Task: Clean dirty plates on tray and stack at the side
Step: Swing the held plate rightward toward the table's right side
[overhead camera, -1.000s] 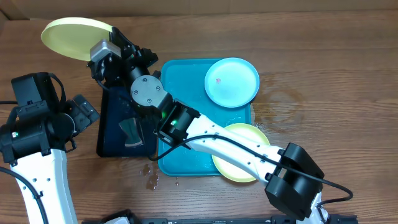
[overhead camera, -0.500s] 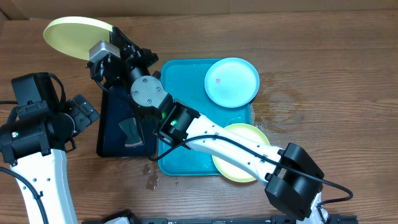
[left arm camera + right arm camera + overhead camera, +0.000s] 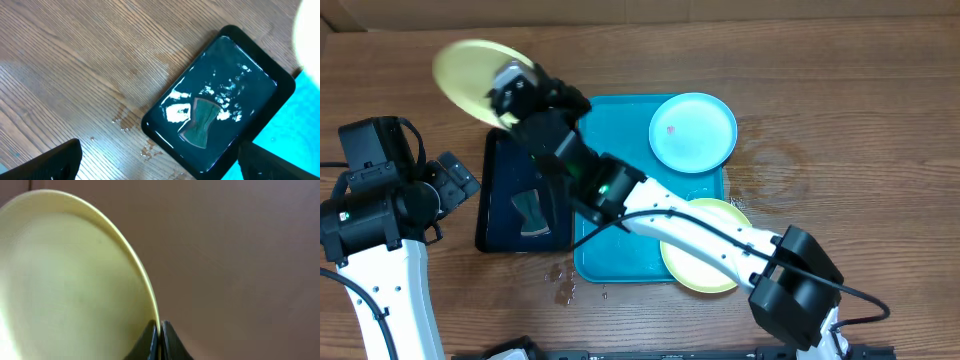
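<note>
Plates (image 3: 692, 132): none stacked. Right tool (image 3: 159, 330) clamped one yellow-green plate (image 3: 468, 72) far left; two lay on the tray (image 3: 615, 262); left tool (image 3: 161, 167) gaped empty.

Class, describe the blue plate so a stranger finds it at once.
Find the large turquoise rectangular plastic tray mid-table. In its far right corner lies a round light blue plastic plate, unlike the pale yellow-green plate nearer the robot.

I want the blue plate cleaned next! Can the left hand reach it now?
Probably not easily. The right arm stretches across the tray between the left hand and the blue plate, holding a yellow plate.
</note>
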Controlling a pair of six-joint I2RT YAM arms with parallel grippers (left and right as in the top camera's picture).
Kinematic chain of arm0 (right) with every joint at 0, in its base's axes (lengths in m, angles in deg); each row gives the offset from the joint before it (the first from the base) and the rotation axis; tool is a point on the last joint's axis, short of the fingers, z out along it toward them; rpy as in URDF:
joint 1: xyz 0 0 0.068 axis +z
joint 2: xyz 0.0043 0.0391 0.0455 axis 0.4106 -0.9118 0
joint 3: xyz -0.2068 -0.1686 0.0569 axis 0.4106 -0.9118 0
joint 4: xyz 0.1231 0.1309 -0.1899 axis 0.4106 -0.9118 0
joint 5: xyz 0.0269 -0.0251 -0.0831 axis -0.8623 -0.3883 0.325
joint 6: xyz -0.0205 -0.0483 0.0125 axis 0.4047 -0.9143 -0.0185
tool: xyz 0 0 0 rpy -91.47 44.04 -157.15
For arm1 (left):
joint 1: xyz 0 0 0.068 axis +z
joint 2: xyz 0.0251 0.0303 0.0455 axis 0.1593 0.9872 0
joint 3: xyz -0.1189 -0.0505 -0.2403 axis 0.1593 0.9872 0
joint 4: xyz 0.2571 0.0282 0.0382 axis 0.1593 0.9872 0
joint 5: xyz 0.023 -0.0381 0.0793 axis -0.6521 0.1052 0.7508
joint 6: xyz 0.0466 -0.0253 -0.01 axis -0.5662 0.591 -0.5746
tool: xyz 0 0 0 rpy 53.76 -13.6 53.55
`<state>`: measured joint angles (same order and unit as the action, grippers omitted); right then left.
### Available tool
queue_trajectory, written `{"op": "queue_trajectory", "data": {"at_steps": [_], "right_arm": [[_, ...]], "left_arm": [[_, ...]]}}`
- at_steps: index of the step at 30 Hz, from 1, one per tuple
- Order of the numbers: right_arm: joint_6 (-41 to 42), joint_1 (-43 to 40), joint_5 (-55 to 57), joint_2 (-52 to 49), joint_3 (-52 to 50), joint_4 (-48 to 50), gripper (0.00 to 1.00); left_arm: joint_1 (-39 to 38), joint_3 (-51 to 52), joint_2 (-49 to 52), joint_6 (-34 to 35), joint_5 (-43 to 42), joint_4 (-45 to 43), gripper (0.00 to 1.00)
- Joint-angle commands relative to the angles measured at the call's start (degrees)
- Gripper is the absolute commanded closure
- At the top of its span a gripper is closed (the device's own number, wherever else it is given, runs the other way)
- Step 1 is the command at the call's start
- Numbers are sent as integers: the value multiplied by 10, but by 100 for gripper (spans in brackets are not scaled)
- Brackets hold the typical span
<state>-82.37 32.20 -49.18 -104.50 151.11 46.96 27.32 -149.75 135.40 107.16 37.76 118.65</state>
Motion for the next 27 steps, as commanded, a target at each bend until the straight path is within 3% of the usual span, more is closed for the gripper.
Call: {"op": "queue_trajectory", "data": {"at_steps": [1,3,9,16,19,27], "right_arm": [[299,-44,-42,-1,11,-114,96],[378,-70,-104,-1,11,-180,96],[497,-179,-291,30,11,-300,96],[511,-363,-546,73,11,-421,96],[511,-431,-567,73,11,-499,96],[504,-591,-489,73,10,-668,96]], "left_arm": [[2,-12,2,10,5,-1,0],[2,-12,2,10,5,-1,0],[2,-12,2,10,5,-1,0],[2,-12,2,10,5,-1,0],[2,-12,2,10,5,-1,0],[2,-12,2,10,5,-1,0]]}}
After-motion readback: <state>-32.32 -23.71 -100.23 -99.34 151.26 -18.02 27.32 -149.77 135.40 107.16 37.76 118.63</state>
